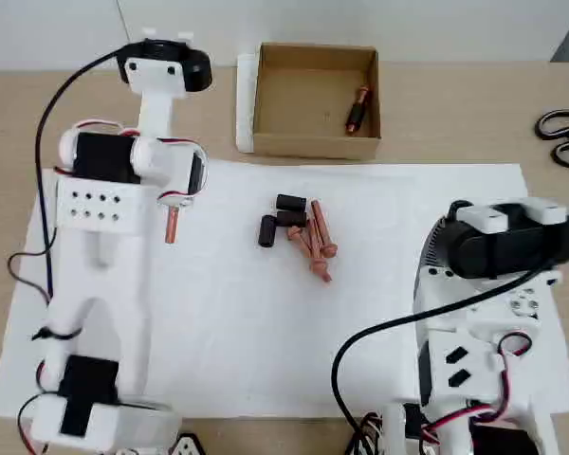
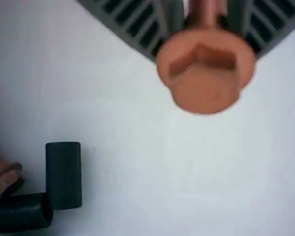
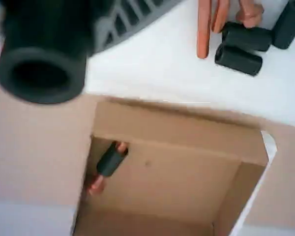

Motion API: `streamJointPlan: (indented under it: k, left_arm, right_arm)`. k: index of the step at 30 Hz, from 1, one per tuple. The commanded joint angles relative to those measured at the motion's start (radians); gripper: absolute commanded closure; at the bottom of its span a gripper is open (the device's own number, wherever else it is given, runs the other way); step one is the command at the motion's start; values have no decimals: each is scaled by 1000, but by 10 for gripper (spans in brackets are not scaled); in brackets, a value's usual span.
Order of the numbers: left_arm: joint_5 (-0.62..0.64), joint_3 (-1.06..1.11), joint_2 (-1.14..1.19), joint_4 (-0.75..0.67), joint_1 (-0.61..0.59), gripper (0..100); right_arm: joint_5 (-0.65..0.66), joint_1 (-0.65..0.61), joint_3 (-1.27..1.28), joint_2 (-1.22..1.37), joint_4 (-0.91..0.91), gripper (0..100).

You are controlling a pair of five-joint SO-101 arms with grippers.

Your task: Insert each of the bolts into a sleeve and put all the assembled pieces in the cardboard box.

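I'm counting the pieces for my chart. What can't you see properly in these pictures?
Loose bolts, high view: overlapping in a pile, too small to count surely.
Held bolt, left wrist view: shank mostly hidden behind its blurred head.
Held sleeve, right wrist view: blurred, back end hidden by its own front.
Scissors, high view: cut off by the edge.

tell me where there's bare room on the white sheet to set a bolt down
Bare: the white sheet between the left arm and right arm, short of the pile of bolts and sleeves; the cardboard box floor beside its assembled piece. Crowded: around that pile.
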Motion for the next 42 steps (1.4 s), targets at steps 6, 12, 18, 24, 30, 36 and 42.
streamJointPlan:
  k: [6,12,18,24,30,36,42]
  left_arm:
    - [3,87,-195,-6,-11,993]
    - [5,99,-265,-8,-11,993]
    - [5,101,-319,-57,-11,993]
    - [5,102,-325,-61,-6,993]
    - [31,102,-318,-74,-2,993]
    - [173,102,-324,-166,14,993]
    - [210,94,-327,-262,172,993]
  right_arm:
    - [2,-2,114,-179,-33,995]
    - [-103,-16,256,-380,-27,995]
    - [-126,-124,292,-377,64,995]
    - [-126,-188,295,-377,180,995]
    - [-123,-251,298,-377,151,995]
    - [-124,-328,315,-375,-64,995]
    - [-126,-332,404,-375,-223,995]
